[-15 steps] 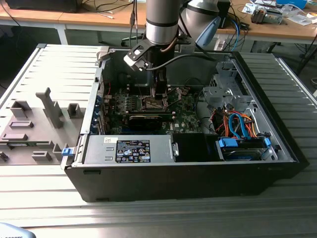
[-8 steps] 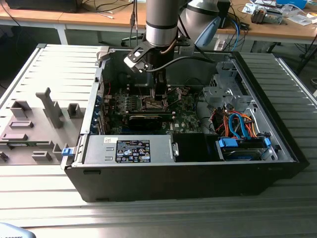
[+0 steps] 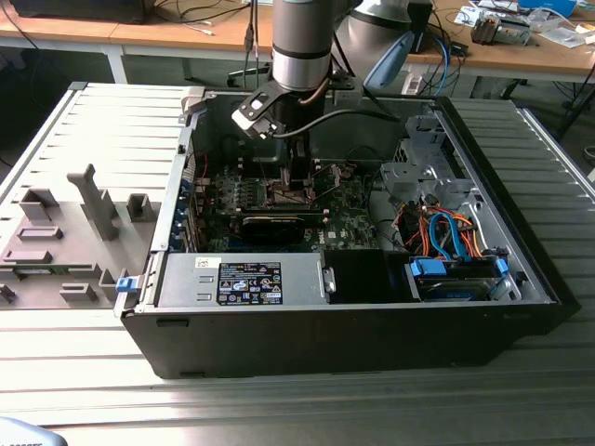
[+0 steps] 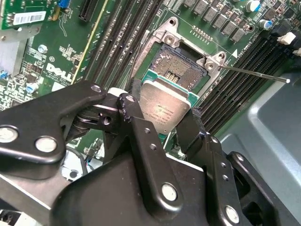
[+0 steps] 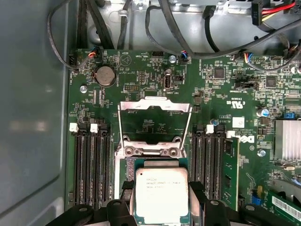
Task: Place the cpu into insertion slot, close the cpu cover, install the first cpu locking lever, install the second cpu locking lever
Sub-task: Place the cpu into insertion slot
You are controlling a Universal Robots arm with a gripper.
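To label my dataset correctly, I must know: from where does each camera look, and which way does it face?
Exterior view: outside the open computer case, looking down into it; the arm and gripper show.
First wrist view: on the arm, facing down on the motherboard and open cpu cover; fingertips show.
Second wrist view: on the arm, slanted along the fingers toward the insertion slot.
Both wrist views share the cpu, held in the gripper.

cpu (image 5: 162, 195) brushed metal top; fingers (image 4: 141, 136) matt black.
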